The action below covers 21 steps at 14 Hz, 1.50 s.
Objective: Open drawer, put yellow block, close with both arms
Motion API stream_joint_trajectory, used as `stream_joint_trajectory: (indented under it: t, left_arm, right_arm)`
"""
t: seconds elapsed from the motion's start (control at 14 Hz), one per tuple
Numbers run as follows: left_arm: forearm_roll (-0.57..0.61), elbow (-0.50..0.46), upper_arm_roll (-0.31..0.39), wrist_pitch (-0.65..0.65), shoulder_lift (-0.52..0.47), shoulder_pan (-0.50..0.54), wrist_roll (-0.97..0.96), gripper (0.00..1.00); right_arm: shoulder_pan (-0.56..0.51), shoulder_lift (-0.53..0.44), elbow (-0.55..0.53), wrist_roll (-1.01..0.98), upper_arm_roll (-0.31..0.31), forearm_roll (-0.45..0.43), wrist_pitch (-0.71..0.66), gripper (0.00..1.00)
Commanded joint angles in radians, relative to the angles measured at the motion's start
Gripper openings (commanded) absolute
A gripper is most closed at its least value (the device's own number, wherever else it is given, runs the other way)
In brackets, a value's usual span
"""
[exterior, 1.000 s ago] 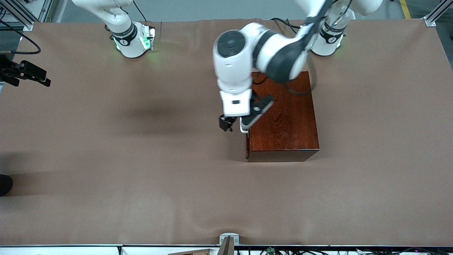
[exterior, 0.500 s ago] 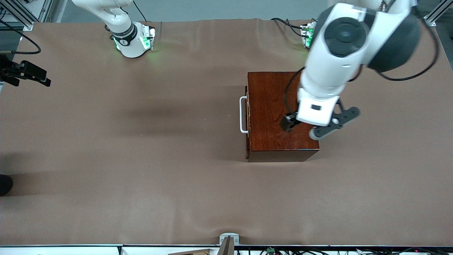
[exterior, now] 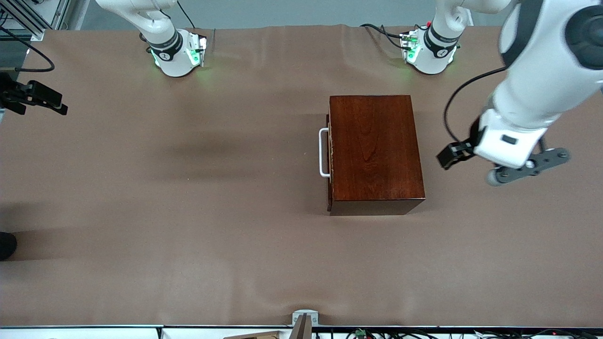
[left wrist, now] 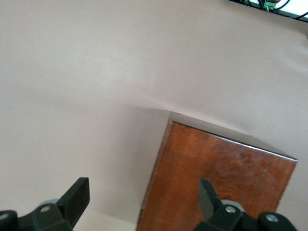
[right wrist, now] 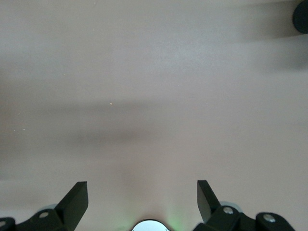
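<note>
The dark mahogany box stands on the brown table, toward the left arm's end. Its drawer is shut, and the white bar handle faces the right arm's end. My left gripper hangs over bare table beside the box, on the side away from the handle. It is open and empty in the left wrist view, where the box top shows. My right gripper is open and empty off to the side of its own base, and the front view shows it at the left edge. The yellow block is out of view.
The arms' green-lit bases stand at the table's edge farthest from the front camera. A dark round thing sits at the right arm's end. A metal bracket marks the near edge.
My left arm has swung away from the drawer handle, passed over the box top and now hangs past the box toward its own end. The drawer stays shut. The right arm waits.
</note>
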Motion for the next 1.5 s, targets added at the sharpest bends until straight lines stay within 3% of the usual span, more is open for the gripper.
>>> stream_joint_trajectory:
  t: [0.0, 0.36, 0.64, 0.79, 1.07, 1.43]
  left_arm:
    - [-0.003, -0.101, -0.01, -0.001, -0.094, 0.052, 0.138, 1.0]
    - [-0.003, -0.245, -0.01, 0.004, -0.226, 0.139, 0.342, 1.0]
    - [-0.002, -0.343, -0.042, 0.009, -0.312, 0.187, 0.366, 1.0]
    - [-0.002, -0.357, -0.116, 0.009, -0.33, 0.259, 0.383, 1.0]
    - [-0.002, -0.383, -0.179, 0.009, -0.353, 0.325, 0.384, 1.0]
    - [-0.002, -0.399, -0.196, 0.007, -0.37, 0.346, 0.407, 1.0]
  right_arm:
    - [-0.019, -0.024, -0.019, -0.008, 0.012, 0.012, -0.002, 1.0]
    - [-0.019, -0.024, -0.019, -0.006, 0.012, 0.012, -0.002, 1.0]
    - [-0.02, -0.024, -0.019, -0.006, 0.012, 0.012, -0.005, 1.0]
    - [-0.02, -0.024, -0.019, -0.006, 0.012, 0.012, -0.005, 1.0]
    - [-0.02, -0.024, -0.019, -0.006, 0.012, 0.012, -0.005, 1.0]
    - [-0.019, -0.024, -0.019, -0.001, 0.012, 0.012, -0.005, 1.0]
